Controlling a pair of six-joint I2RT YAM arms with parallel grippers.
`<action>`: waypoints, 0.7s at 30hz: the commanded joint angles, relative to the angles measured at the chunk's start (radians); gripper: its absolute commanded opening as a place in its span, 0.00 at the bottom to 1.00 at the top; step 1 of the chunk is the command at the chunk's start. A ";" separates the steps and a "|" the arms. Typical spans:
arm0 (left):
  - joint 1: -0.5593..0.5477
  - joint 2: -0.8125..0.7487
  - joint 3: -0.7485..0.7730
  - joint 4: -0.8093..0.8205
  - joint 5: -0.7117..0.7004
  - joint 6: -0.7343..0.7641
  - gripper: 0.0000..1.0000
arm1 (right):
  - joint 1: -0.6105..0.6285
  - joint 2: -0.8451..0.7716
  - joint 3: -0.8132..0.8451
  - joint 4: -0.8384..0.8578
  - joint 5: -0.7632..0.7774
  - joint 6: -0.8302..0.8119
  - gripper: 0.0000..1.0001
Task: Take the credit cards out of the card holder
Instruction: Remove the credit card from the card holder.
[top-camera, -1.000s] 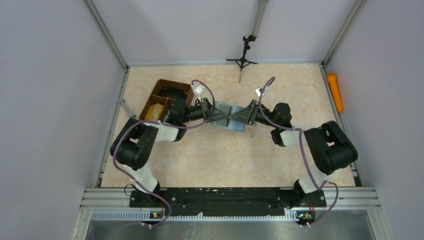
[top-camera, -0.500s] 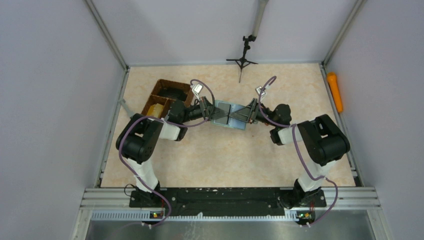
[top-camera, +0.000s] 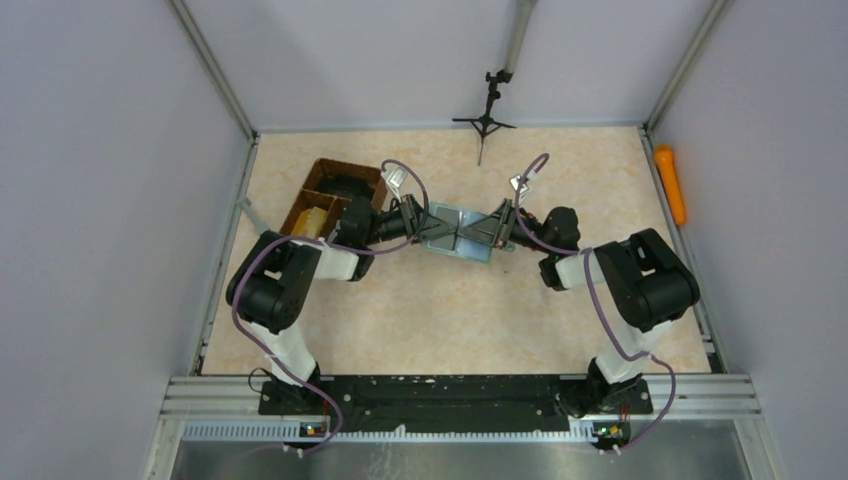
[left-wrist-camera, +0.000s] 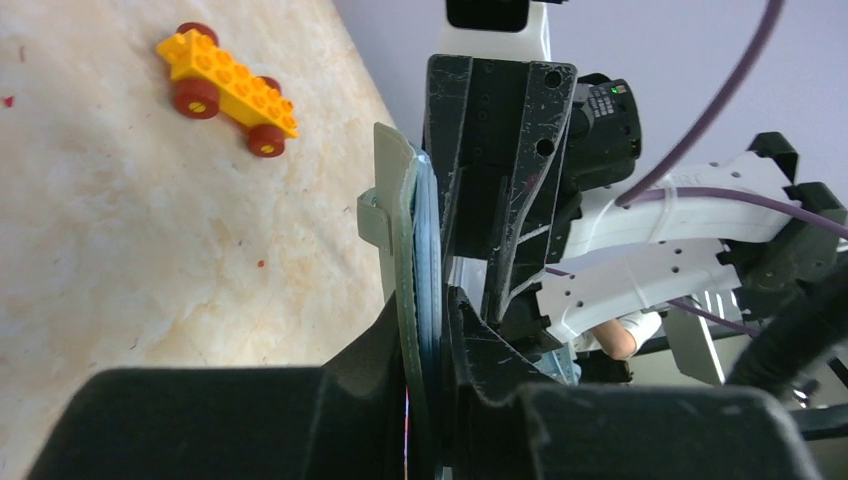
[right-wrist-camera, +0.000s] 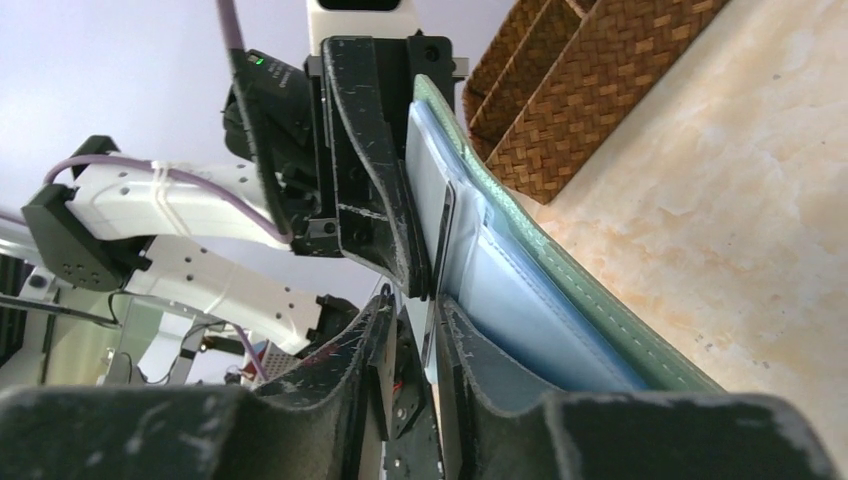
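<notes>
Card pinch beginning
Clenching card holder (left-wrist-camera: 395, 220) in left end effector (left-wrist-camera: 428, 320); right end effector (right-wrist-camera: 432, 310) just narrowed, credit card (right-wrist-camera: 446, 235) grasp unclear.

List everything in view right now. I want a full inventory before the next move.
card holder: one, grey-green outside, blue-grey inside, held open at mid-table between both hands
credit cards: count unclear, one thin dark edge showing in a holder pocket
wicker tray: one, brown, far left of the table
block: one, yellow, in the tray's near compartment
toy car: one, yellow-orange bricks with red wheels, beneath the right hand
tripod: one, black, far edge, centre
table: one, marbled beige
left hand: black, shut on the holder's left side
right hand: black, fingers narrowed around a thin edge inside the holder, grip unclear
</notes>
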 joint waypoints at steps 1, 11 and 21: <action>-0.026 -0.072 0.035 -0.132 -0.051 0.124 0.00 | 0.041 -0.041 0.034 0.024 -0.010 -0.040 0.20; -0.025 -0.039 0.043 -0.118 -0.064 0.085 0.00 | 0.041 -0.019 0.034 0.084 -0.023 -0.001 0.15; -0.025 -0.064 0.048 -0.187 -0.063 0.135 0.25 | 0.040 -0.030 0.036 0.026 -0.008 -0.036 0.16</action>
